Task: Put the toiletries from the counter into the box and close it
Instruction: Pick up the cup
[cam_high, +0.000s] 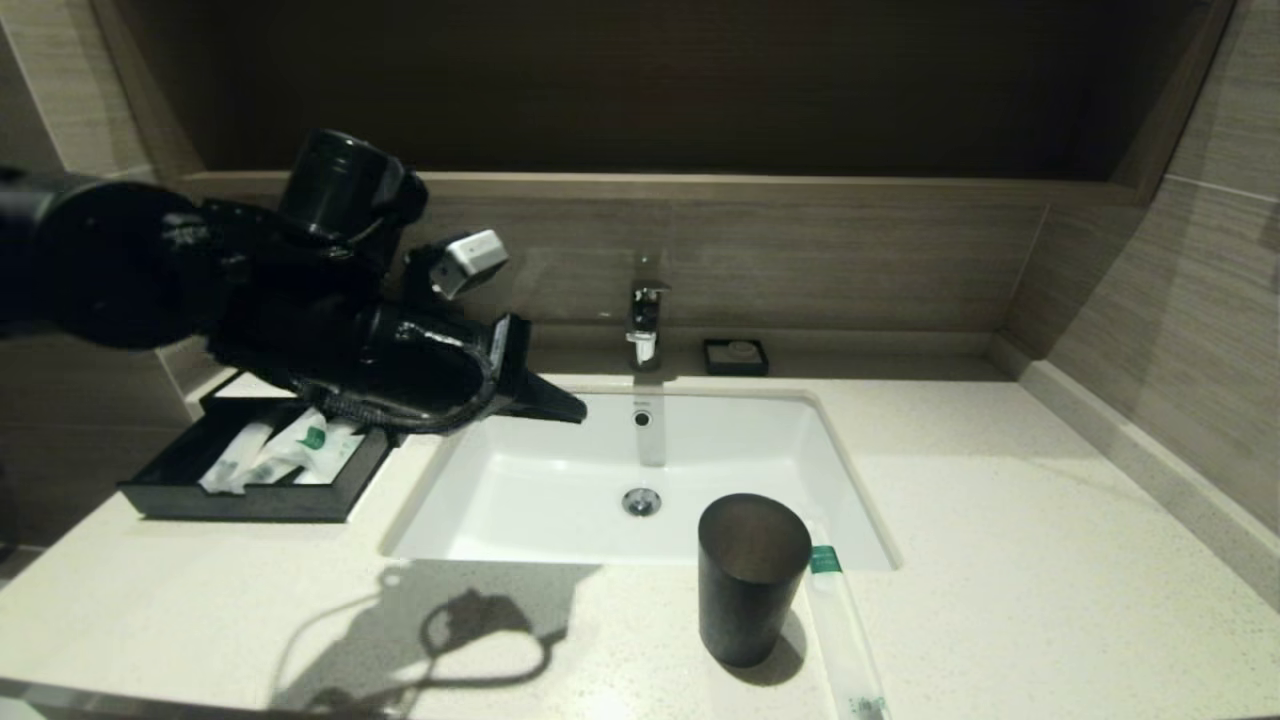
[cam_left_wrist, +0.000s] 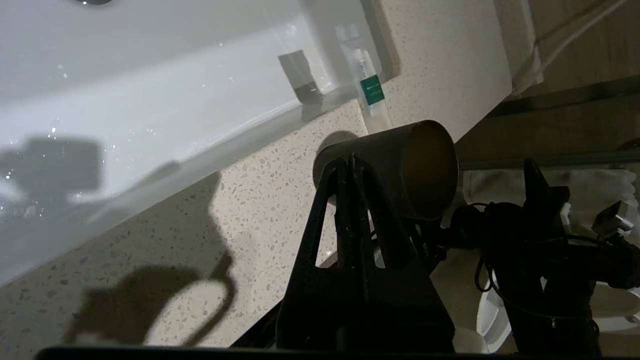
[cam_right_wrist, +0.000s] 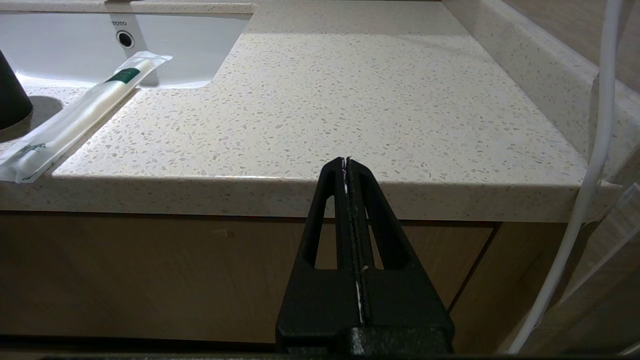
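Note:
The black box (cam_high: 240, 503) stands at the counter's (cam_high: 1000, 560) left with its front drawer pulled out. White sachets with green labels (cam_high: 285, 452) lie in the drawer. One long sachet (cam_high: 845, 640) lies on the counter right of the dark cup; it also shows in the left wrist view (cam_left_wrist: 372, 90) and the right wrist view (cam_right_wrist: 80, 120). My left gripper (cam_high: 570, 408) is shut and empty, raised over the sink's left rear corner, pointing right; in its wrist view (cam_left_wrist: 347, 160) the jaws are pressed together. My right gripper (cam_right_wrist: 346, 161) is shut and empty, low before the counter's front edge.
A dark cylindrical cup (cam_high: 750, 575) stands at the sink's front rim, touching or nearly touching the long sachet. The white sink (cam_high: 560, 480) fills the counter's middle. A faucet (cam_high: 645, 320) and a small black soap dish (cam_high: 735, 356) stand at the back wall.

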